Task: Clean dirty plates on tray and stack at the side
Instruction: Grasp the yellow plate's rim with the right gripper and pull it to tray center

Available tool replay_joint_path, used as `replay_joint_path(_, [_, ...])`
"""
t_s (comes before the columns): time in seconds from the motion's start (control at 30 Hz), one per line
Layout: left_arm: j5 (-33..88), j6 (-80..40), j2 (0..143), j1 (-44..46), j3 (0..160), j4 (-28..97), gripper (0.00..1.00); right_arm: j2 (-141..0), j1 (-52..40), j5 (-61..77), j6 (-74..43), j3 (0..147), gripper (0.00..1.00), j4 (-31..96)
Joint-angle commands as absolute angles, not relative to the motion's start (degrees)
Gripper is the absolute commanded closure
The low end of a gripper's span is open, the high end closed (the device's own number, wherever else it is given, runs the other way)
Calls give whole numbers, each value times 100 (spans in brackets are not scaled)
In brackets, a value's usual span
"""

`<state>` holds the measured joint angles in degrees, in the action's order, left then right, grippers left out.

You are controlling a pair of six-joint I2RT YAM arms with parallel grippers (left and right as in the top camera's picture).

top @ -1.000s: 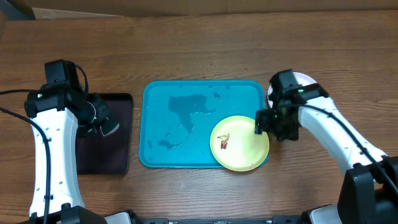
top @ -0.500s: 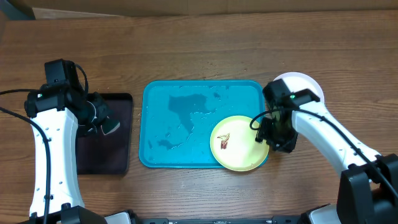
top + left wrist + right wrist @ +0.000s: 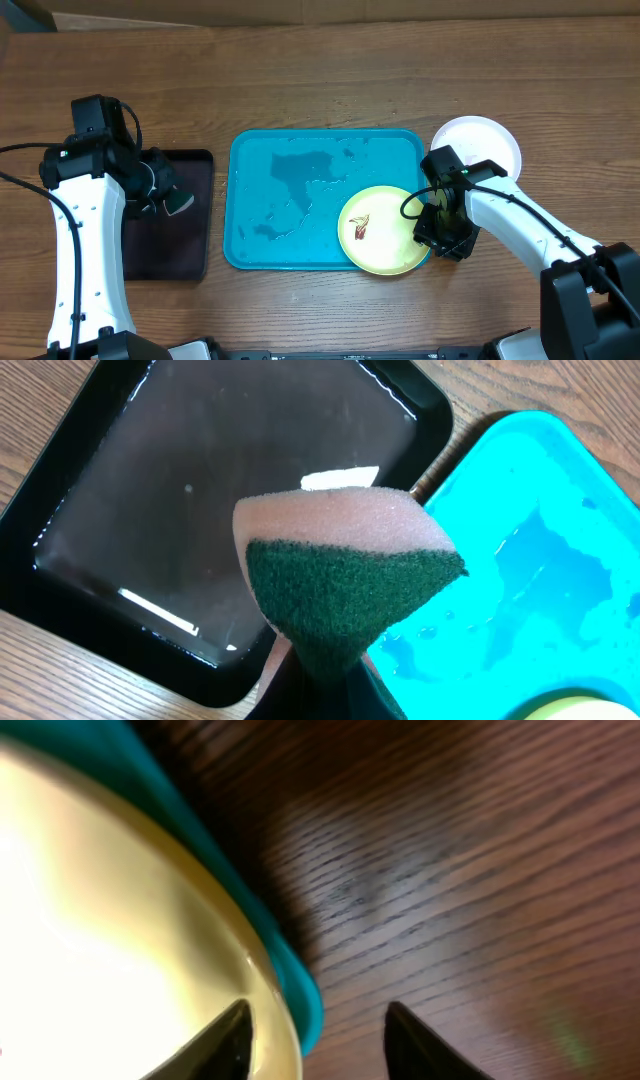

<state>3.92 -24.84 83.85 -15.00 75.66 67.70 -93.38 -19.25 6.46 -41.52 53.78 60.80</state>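
The yellow-green plate [image 3: 378, 232] lies in the front right corner of the turquoise tray [image 3: 290, 195], with a small brown smear on it. A white plate [image 3: 488, 142] lies on the table right of the tray. The pale blue plate is not in view. My right gripper [image 3: 442, 228] is open and straddles the yellow-green plate's right rim [image 3: 250, 970] and the tray's edge [image 3: 295, 985]; one finger is over the plate, one over the table. My left gripper [image 3: 165, 195] is shut on a green and pink sponge [image 3: 340, 560] above the dark tray.
A dark brown-black tray [image 3: 165, 250] holding shallow water stands left of the turquoise tray. Water puddles lie on the turquoise tray's floor [image 3: 545, 585]. Bare wooden table [image 3: 480, 870] surrounds both trays.
My right gripper has moved from beside the white plate down and forward to the yellow-green plate's right rim, uncovering the white plate. The left arm has not moved.
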Motion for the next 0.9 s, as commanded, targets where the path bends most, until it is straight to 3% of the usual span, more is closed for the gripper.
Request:
replay_joint_path(0.0, [454,-2373,8357,-1496,7579,6766,95,-9345,-2012,821,-4178,5382,66,6108])
replay_joint_path(0.17, [454,-2373,8357,-1496,7579,6764,96,-9345,-2239,762,-4189,5360,66,6025])
replay_joint_path(0.27, [456,-2373,8357,-1496,7579,6768,95,-9345,-2353,786,-4204,5360,83,5951])
replay_joint_path(0.4, [456,-2373,8357,-1496,7579,6768,96,-9345,-2416,923,-4202,5360,96,5811])
replay_joint_path(0.67, [589,-2366,8357,-1496,7579,6759,96,-9345,-2416,1525,-3651,5363,96,4724])
replay_joint_path(0.87, [1973,-1516,8357,-1273,7579,6528,96,-9347,-2416,1800,-3776,5363,96,3052])
